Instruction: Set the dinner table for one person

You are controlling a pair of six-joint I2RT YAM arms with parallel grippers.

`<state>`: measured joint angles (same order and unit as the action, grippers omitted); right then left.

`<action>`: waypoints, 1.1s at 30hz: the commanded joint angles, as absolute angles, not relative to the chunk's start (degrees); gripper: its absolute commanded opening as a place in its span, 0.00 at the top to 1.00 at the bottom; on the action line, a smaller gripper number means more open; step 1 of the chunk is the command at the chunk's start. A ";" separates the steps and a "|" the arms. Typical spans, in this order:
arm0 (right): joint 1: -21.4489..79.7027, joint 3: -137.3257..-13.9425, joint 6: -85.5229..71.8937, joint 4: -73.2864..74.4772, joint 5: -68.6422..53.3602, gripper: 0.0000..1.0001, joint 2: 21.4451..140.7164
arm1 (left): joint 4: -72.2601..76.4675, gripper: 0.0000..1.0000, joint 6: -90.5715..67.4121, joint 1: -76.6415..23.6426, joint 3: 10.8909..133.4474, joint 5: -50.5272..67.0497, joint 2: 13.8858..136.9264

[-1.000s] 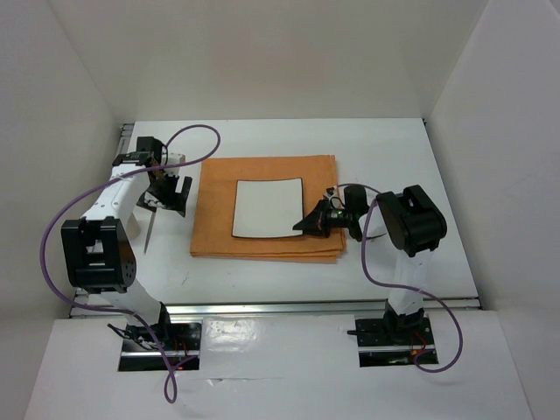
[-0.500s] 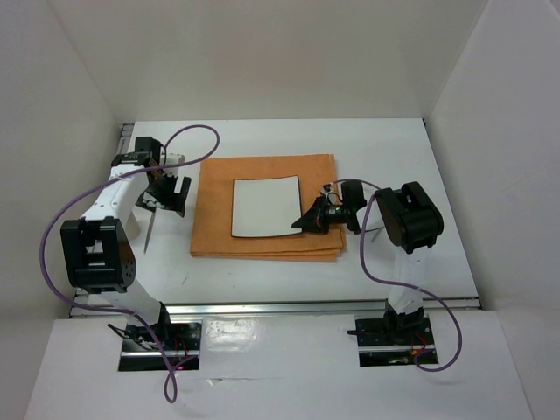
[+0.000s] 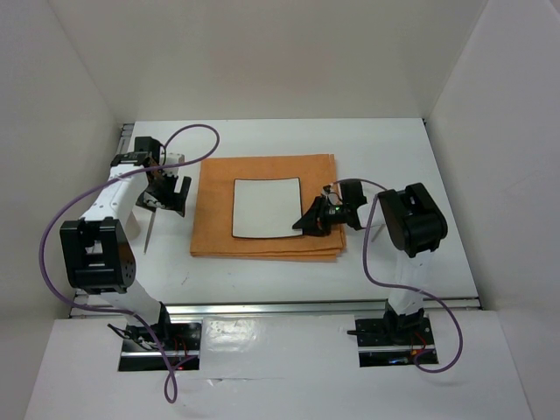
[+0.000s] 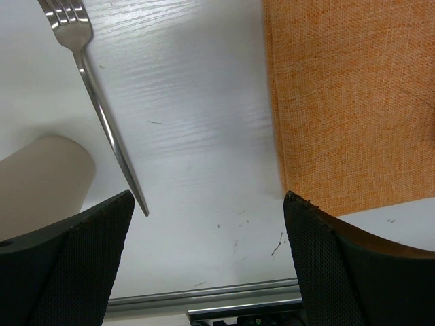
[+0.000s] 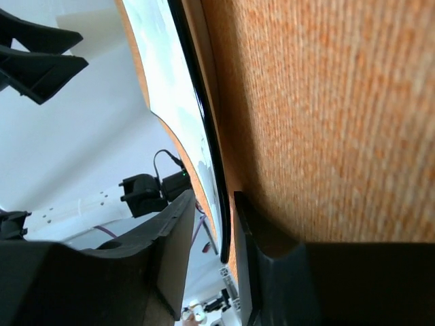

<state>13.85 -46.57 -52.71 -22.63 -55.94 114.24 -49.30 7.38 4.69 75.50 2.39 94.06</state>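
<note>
Starts at the dinner table, spreading white beneath and all round the orange cloth. Finds the square white plate lying on that cloth's middle, nudged a touch back toward the cloth's right edge since half a second ago. Sees the right gripper opening at the plate's right rim, so likely squaring it up. Notes the left gripper gaping empty just off the cloth's left edge, beside the fork, probably next to place.
</note>
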 commanded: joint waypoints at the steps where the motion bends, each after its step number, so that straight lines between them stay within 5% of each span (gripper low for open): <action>1: 14.06 -46.24 -51.86 -12.40 -52.92 0.62 111.45 | -49.22 0.04 8.17 5.44 75.23 3.69 91.32; 9: 15.81 -50.00 -48.52 -4.58 -49.75 0.60 110.22 | -49.22 0.04 8.17 5.45 75.23 4.22 91.32; 13: 17.31 -51.68 -46.15 -0.09 -45.62 0.70 108.63 | -49.22 0.04 8.17 5.45 75.23 4.22 91.32; 20: 18.54 -51.68 -46.67 -0.62 -46.67 0.70 108.63 | -49.22 0.04 8.17 5.45 75.23 4.74 90.79; 26: 19.69 -52.21 -46.67 0.52 -46.15 0.81 108.02 | -49.22 0.04 8.17 5.98 75.23 4.75 90.79; 30: 19.69 -52.73 -44.91 3.25 -46.14 0.58 107.49 | -49.74 0.04 8.70 5.98 75.76 4.75 90.27; 33: 19.69 -52.73 -44.22 4.39 -45.27 0.52 106.26 | -49.75 0.04 8.70 5.98 76.28 4.75 89.74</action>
<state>18.92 -51.46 -46.48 -0.25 -47.11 109.01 -49.34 7.55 5.61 75.48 3.36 92.68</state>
